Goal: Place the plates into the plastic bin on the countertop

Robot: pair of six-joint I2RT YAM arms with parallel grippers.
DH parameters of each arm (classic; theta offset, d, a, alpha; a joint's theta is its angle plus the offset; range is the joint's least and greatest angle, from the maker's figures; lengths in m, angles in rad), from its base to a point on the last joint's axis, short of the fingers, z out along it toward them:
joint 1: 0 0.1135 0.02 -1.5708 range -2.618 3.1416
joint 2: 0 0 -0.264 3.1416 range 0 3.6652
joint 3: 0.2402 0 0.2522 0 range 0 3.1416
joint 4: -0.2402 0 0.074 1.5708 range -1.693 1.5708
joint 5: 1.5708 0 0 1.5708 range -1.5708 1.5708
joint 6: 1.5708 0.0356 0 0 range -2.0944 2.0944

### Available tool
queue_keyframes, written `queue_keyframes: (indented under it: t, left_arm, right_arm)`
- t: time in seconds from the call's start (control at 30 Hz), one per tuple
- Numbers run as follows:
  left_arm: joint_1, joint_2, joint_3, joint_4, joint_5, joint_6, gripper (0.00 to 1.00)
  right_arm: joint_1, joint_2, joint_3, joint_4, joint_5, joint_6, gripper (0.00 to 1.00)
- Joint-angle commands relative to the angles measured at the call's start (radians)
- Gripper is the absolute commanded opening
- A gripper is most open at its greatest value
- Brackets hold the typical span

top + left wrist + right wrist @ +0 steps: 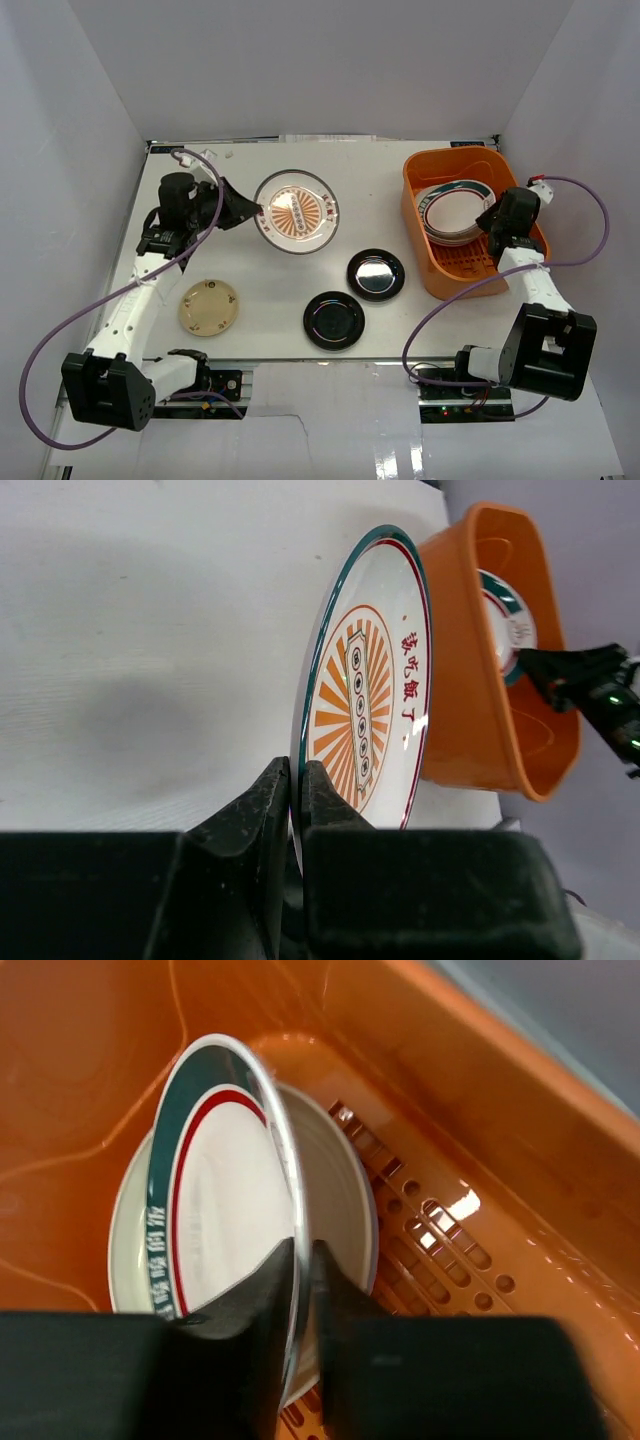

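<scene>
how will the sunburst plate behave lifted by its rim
Likely rigid: the sunburst plate shows no bending with only its rim pinched in the left pincer. Its glossy surface suggests it could slip or pivot in such a narrow grip. It looks ceramic-like, so probably breakable if dropped.

1. My left gripper [297, 785] was pinched tight on the rim of the sunburst plate [365, 705], one finger on each face.
2. The plate stood nearly edge-on, orange rays and red characters showing inside a teal rim.
3. Beyond it was the orange bin [465, 680], with a teal-rimmed plate [508, 615] inside.
4. My right gripper [585, 685], black, was at the bin.
5. The white countertop [150, 630] lay behind.
</scene>
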Motion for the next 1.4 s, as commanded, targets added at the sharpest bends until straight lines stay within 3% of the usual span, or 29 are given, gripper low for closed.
queue_keyframes:
  t: [0.0, 0.07, 0.1, 0.3, 0.5, 0.57, 0.83, 1.03, 1.07, 1.17, 1.23, 1.3, 1.33, 1.37]
  left_arm:
    - [-0.094, -0.008, 0.086, 0.081, 0.075, -0.084, 0.00]
    - [-0.154, 0.036, 0.121, 0.092, 0.020, -0.085, 0.00]
    - [-0.212, 0.055, 0.161, 0.095, 0.000, -0.087, 0.00]
    - [-0.337, 0.214, 0.261, 0.181, -0.049, -0.130, 0.00]
    - [-0.388, 0.305, 0.319, 0.241, -0.049, -0.159, 0.00]
    - [-0.394, 0.322, 0.339, 0.255, -0.023, -0.162, 0.00]
    - [-0.414, 0.328, 0.339, 0.313, 0.044, -0.182, 0.00]
    - [-0.417, 0.342, 0.344, 0.347, 0.081, -0.177, 0.00]
    - [-0.417, 0.340, 0.342, 0.348, 0.084, -0.176, 0.00]
    - [-0.417, 0.325, 0.323, 0.348, 0.083, -0.153, 0.00]
    - [-0.418, 0.308, 0.304, 0.341, 0.077, -0.131, 0.13]
    - [-0.418, 0.279, 0.304, 0.275, 0.063, -0.096, 0.35]
    - [-0.418, 0.265, 0.303, 0.246, 0.052, -0.046, 0.60]
    - [-0.418, 0.227, 0.286, 0.177, 0.011, -0.017, 0.69]
  right_arm:
    - [0.001, 0.004, 0.003, 0.076, -0.075, 0.011, 0.25]
    - [0.001, -0.004, -0.003, 0.086, -0.096, 0.012, 0.43]
    - [0.001, -0.009, 0.001, 0.082, -0.102, 0.008, 0.56]
    - [-0.001, -0.099, 0.059, 0.019, -0.274, -0.018, 0.91]
    - [0.028, -0.245, 0.030, 0.129, -0.680, 0.005, 1.00]
    - [0.051, -0.260, 0.027, 0.146, -0.789, 0.005, 0.95]
    - [0.123, -0.190, 0.043, 0.066, -0.854, -0.047, 1.00]
    - [0.232, -0.145, 0.070, 0.114, -0.908, -0.023, 0.75]
    - [0.235, -0.142, 0.067, 0.120, -0.909, -0.014, 0.59]
    - [0.239, -0.150, 0.035, 0.189, -0.886, 0.051, 0.27]
    - [0.239, -0.154, 0.033, 0.200, -0.845, 0.095, 0.08]
    - [0.237, -0.173, 0.046, 0.200, -0.791, 0.114, 0.08]
    - [0.228, -0.180, 0.056, 0.194, -0.730, 0.120, 0.08]
    - [0.200, -0.193, 0.088, 0.160, -0.669, 0.115, 0.08]
